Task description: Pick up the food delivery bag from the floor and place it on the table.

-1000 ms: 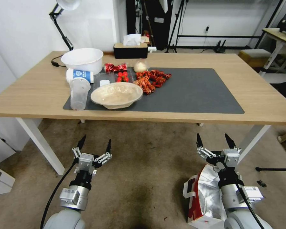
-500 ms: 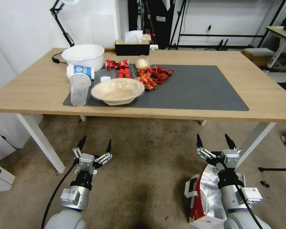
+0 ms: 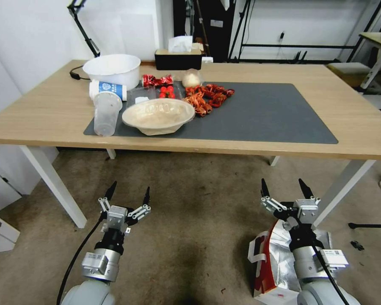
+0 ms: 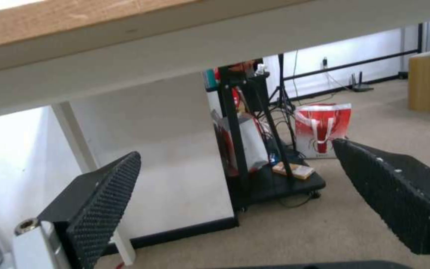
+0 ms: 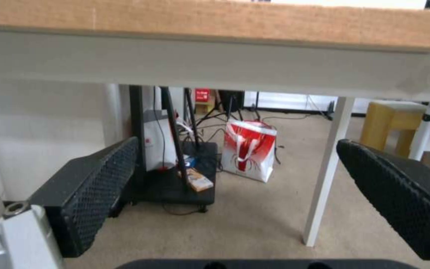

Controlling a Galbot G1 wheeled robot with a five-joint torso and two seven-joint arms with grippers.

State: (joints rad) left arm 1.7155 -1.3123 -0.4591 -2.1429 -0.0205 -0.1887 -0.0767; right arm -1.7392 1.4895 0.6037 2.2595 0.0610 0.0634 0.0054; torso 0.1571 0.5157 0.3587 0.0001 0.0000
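The food delivery bag [image 3: 271, 264], white and red with crinkled silver foil lining, lies on the carpet at the lower right of the head view, partly hidden under my right arm. My right gripper [image 3: 282, 183] hangs open just above and beyond it, holding nothing. My left gripper [image 3: 130, 188] is open over bare carpet to the left. The table [image 3: 42, 114], light wood with a dark grey mat [image 3: 275, 114], stands ahead of both. From the wrist views, each open gripper [image 4: 235, 149] [image 5: 237, 142] faces under the table edge.
A white bowl [image 3: 112, 70], plastic cups [image 3: 106, 112], a beige bowl [image 3: 158, 115], red food [image 3: 209, 97] and a tissue box [image 3: 178, 57] crowd the table's left half. White table legs [image 3: 51, 182] [image 3: 343, 186] flank the grippers. Beyond the table stand a black cart [image 5: 175, 179] and another red-and-white bag [image 5: 249, 149].
The whole head picture has shifted, so the camera has moved: the table now sits a little higher and nearer. Both grippers keep the same open pose, and the bag lies where it was.
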